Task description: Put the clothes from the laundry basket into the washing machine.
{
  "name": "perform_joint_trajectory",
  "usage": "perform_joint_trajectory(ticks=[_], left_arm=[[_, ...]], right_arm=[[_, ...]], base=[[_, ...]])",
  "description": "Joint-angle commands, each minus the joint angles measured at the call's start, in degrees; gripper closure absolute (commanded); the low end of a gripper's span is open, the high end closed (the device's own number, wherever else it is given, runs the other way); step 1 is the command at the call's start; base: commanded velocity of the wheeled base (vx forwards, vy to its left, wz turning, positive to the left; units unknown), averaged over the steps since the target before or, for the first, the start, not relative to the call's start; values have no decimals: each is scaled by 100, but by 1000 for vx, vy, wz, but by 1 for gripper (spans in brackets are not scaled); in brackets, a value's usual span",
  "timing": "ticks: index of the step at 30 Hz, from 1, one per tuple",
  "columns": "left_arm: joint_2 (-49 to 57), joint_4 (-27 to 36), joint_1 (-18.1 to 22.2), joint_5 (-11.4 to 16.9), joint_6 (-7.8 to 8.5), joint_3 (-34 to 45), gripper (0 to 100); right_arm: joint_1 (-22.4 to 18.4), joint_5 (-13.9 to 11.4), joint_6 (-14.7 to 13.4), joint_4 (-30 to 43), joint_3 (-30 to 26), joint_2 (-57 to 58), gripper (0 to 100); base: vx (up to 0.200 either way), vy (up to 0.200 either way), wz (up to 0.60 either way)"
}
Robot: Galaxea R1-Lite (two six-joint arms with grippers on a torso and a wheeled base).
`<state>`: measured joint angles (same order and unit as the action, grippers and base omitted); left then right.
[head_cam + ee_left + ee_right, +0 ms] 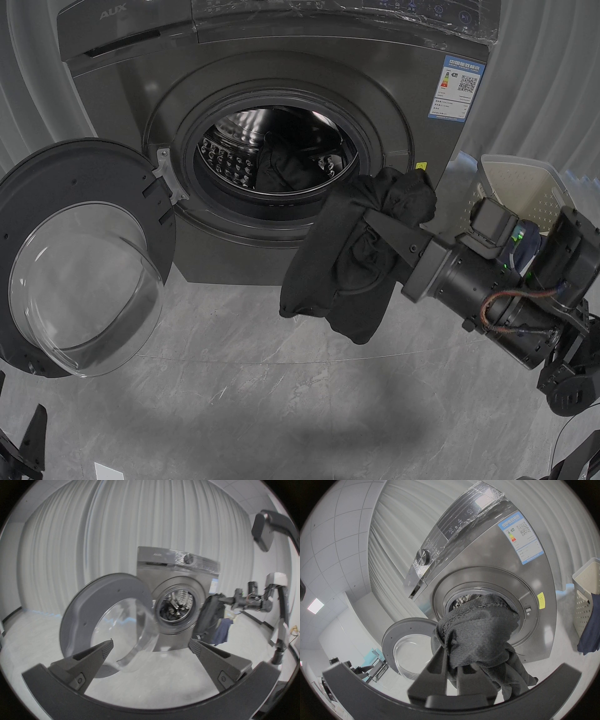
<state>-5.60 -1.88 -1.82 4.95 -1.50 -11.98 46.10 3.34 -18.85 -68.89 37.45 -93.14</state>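
Note:
My right gripper (pixel 381 222) is shut on a black garment (pixel 344 256), which hangs bunched from its fingers just in front of and slightly right of the washing machine's open drum (pixel 278 153). Dark clothes (pixel 281 165) lie inside the drum. In the right wrist view the black garment (pixel 479 636) covers the drum opening (pixel 462 597). The cream laundry basket (pixel 531 187) stands to the machine's right, with a dark blue garment (pixel 590 630) draped over its side. My left gripper (pixel 150 647) is open and low at the left, facing the machine (pixel 178 602).
The machine's round door (pixel 81 250) with its glass bowl is swung wide open to the left. Grey tiled floor (pixel 262 387) lies in front. White curtains (pixel 93 542) hang behind the machine.

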Motion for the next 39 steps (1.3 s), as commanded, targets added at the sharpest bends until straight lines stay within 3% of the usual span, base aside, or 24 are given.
perform_joint_trajectory(ticks=[1, 2, 4, 8, 10, 18, 29, 39], left_arm=[[-2394, -331, -618, 1184, -114, -911, 0], [-3000, -885, -671, 1386, -105, -885, 0], [-3782, -1579, -803, 1535, -70, -850, 0], [-4942, -2704, -1356, 1491, -52, -814, 0], [-5303, -2976, -1506, 1421, -61, -823, 0], [-6586, -3275, -1796, 1377, -79, -1166, 0], [-7860, -3469, -2279, 1052, -79, -2203, 0], [-8599, -3574, -2358, 1052, -123, -3020, 0]], right_arm=[[65, 343, 4, -169, 852, -688, 100], [57, 316, 4, -186, 922, -706, 100], [48, 264, -23, -107, 1089, -706, 100], [57, 158, -31, -28, 1397, -759, 100], [57, 158, -40, 104, 1555, -811, 100], [188, 255, -260, 297, 2126, -1057, 100], [224, 281, -260, 253, 2003, -1075, 100], [232, 281, -251, 227, 1827, -1022, 100]], base=[[0, 0, 0], [0, 0, 0], [0, 0, 0], [0, 0, 0], [0, 0, 0], [0, 0, 0], [0, 0, 0], [0, 0, 0]])
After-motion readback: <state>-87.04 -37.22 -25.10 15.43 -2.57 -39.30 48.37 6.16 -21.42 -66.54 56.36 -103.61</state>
